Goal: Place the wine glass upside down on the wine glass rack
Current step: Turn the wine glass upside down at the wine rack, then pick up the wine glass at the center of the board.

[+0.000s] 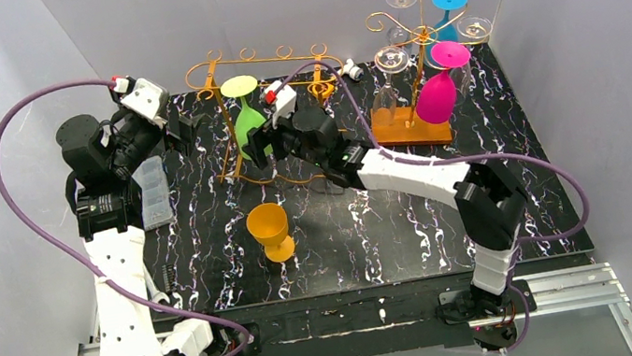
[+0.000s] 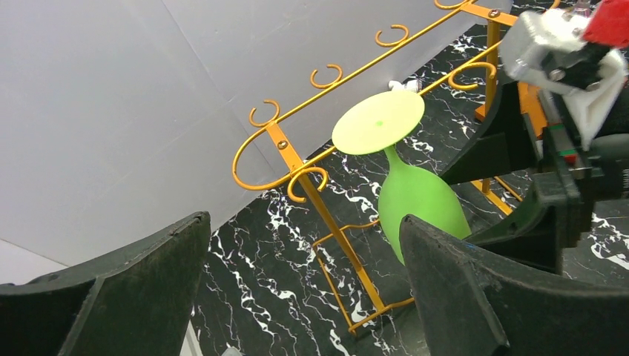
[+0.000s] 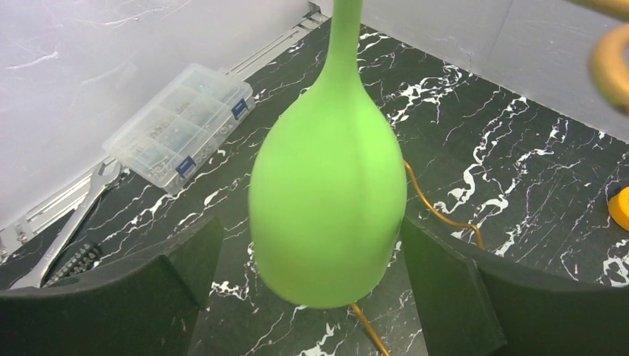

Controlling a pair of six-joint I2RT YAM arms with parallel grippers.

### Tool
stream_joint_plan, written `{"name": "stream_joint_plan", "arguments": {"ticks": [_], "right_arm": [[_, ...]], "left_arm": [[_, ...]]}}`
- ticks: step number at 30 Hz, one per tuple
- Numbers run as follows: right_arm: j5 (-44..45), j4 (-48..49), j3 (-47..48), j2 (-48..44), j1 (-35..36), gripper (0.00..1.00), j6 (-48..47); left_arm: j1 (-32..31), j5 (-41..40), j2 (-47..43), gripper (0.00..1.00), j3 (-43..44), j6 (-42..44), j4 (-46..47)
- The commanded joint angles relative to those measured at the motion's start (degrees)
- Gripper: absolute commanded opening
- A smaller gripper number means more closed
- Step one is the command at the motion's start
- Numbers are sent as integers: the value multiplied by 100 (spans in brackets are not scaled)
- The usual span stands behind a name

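Both wide: R gripper (image 3: 310,252) flanks green glass (image 3: 326,185) on rack (image 2: 284,146); L gripper (image 2: 304,237) empty

- The left arm's white boxy link covers (image 1: 117,293) have rounded corners, with black motor housings (image 1: 88,146) bulging between them.
- The right arm's white tapered forearm cover (image 1: 411,173) meets a chunky black elbow block (image 1: 491,201).
- A thick purple cable (image 1: 28,221) trails in a wide loop off the left arm, and a second purple cable (image 1: 577,196) does the same off the right.
- Each wrist wears a white plastic camera mount with a red cap: the left mount (image 1: 139,96) and the right mount (image 1: 283,98).
- The left gripper (image 2: 304,222) has broad, curved, matte black fingers (image 2: 133,297) with slightly rough edges.
- The right gripper (image 3: 310,222) has the same black, scoop-shaped fingers (image 3: 482,304).
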Motion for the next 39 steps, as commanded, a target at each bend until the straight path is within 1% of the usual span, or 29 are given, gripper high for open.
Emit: {"name": "stream_joint_plan", "arguments": {"ticks": [1, 6, 9, 12, 14, 19, 23, 28, 32, 34, 35, 37, 39], "right_arm": [[239, 33, -183, -724, 148, 98, 73], [280, -414, -626, -1468, 400, 99, 134], [334, -991, -834, -1881, 635, 99, 235], [472, -1680, -879, -2025, 917, 98, 366], [501, -2212, -819, -2013, 1029, 98, 566], [473, -2962, -715, -1861, 1153, 90, 998], [459, -3290, -590, -1697, 1159, 86, 1136], [178, -3539, -335, -1316, 1159, 79, 1288], [49, -3756, -51, -947, 1166, 75, 1462], [55, -3797, 11, -832, 1168, 71, 1506], [60, -3821, 34, -791, 1168, 66, 1516], [37, -3874, 42, -756, 1168, 54, 1551], [-5, -3937, 27, -779, 1168, 38, 1561]], "left_arm": [[25, 11, 28, 98, 175, -121, -2], [23, -53, 60, 98, 268, -337, -120], [23, -114, 46, 98, 397, -417, -339], [24, -378, 70, 98, 644, -631, -757], [22, -394, 90, 98, 824, -678, -1034], [24, -181, 54, 98, 986, -875, -1513], [21, -91, -184, 98, 920, -1018, -1812], [21, 11, -479, 98, 856, -986, -2517], [19, 59, -553, 98, 851, -924, -3026], [22, 67, -593, 98, 825, -920, -3199], [23, 80, -636, 98, 807, -920, -3245], [23, 136, -744, 98, 738, -885, -3336], [25, 192, -848, 98, 683, -833, -3459]]}}
